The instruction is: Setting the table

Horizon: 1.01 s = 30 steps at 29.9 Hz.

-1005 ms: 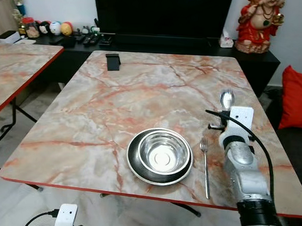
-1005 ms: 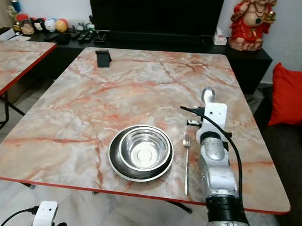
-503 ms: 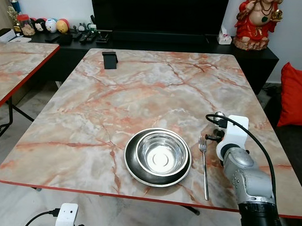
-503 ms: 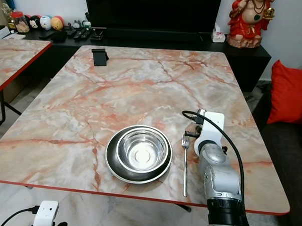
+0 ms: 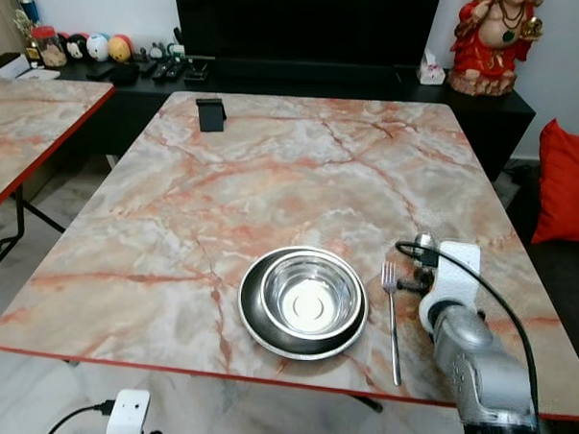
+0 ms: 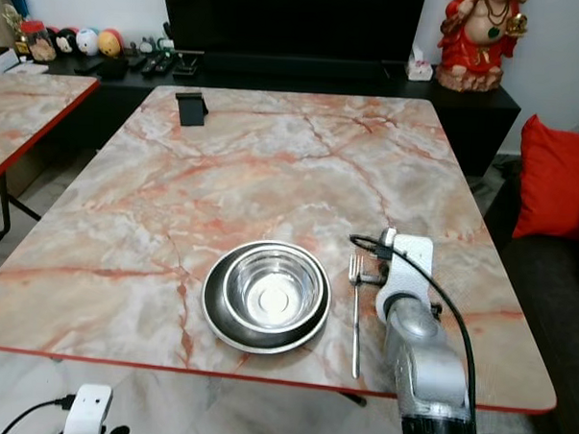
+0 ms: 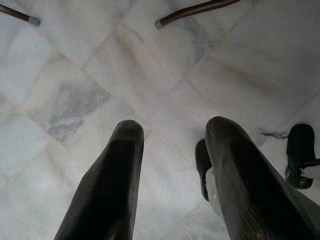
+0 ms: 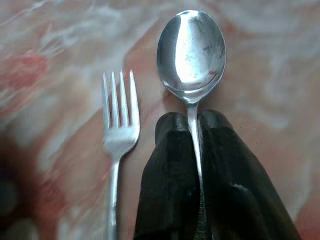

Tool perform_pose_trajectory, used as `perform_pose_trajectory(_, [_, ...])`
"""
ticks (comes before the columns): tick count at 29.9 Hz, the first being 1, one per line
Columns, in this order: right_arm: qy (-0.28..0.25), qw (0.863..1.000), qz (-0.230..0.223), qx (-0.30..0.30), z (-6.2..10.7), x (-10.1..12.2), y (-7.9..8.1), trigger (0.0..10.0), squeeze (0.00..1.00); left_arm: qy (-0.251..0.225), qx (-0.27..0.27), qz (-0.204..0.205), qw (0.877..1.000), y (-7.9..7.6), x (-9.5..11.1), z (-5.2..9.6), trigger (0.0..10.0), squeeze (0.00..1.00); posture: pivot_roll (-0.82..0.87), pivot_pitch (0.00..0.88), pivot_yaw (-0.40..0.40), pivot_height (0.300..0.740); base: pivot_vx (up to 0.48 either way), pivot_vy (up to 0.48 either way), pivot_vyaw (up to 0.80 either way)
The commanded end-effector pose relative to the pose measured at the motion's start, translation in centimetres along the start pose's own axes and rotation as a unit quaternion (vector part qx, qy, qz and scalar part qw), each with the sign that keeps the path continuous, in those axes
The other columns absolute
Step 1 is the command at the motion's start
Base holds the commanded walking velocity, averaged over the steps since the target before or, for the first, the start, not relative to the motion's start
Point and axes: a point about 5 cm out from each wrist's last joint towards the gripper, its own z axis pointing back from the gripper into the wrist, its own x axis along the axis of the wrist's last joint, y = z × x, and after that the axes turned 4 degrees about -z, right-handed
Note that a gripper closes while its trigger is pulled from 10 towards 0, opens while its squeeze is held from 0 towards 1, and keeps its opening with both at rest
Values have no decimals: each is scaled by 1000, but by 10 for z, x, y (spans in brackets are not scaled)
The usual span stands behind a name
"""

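Right pincer (image 8: 194, 125) clamped tight on spoon (image 8: 191, 52) handle, low over marble tabletop (image 5: 272, 168). Spoon bowl just at 3 o'clock of fork (image 5: 393, 318) tines. Fork lies at 3 o'clock of steel bowl (image 5: 311, 295) nested in plate (image 5: 254, 316). Left pincer (image 7: 172, 175) parted, empty, hanging above floor (image 7: 125, 65).

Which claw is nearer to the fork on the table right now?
Right. The right claw, shut on a spoon, sits just beside the fork on the side away from the bowl. The left claw hangs open over the floor, below the table.
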Motion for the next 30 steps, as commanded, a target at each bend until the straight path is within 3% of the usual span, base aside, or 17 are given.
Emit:
perform_pose_trajectory(1, [-5,1000,-15,4,2,4,-1,10000,0,11,-1,0,1000,0,-3,0,10000,0,-69,0,24,740,0,0,0])
perform_pose_trajectory(5, [14,998,-53,18,0,-2,2,10000,0,10,0,-1,1000,0,-3,0,10000,0,-67,0,22,740,0,0,0])
perform_pose_trajectory(20, [34,998,-41,14,-1,-8,-1,10000,0,10,-1,0,1000,-1,-3,0,10000,0,-66,0,20,740,0,0,0])
perform_pose_trajectory(24, [37,999,-28,25,-1,-10,1,10000,0,10,-1,1,1000,-1,-3,0,10000,0,-67,0,20,740,0,0,0])
perform_pose_trajectory(26, [28,999,12,28,1,-9,1,10000,0,10,0,0,1000,0,-3,0,10000,0,-67,0,20,740,0,0,0])
perform_pose_trajectory(30, [14,999,43,18,2,-9,-3,10000,0,9,0,0,1000,0,-3,0,10000,0,-67,0,21,740,0,0,0])
